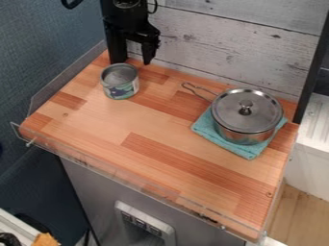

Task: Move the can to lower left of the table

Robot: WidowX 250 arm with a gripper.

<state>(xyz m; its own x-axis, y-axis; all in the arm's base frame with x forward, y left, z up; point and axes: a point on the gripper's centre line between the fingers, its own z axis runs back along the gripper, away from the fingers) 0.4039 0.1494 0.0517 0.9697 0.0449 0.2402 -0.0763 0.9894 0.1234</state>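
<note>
Toward the table's (pixel 154 129) far left, I see my gripper (pixel 133 63) spread wide just beyond the can (pixel 120 81); wood stretches nearward to the clear rail (pixel 116 177), left of the lidded pot (pixel 247 115).

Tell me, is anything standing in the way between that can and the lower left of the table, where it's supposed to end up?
Nothing visible stands between the can and the lower left of the table; only bare wood lies there. The lidded pot and its cloth are off to the right.
</note>
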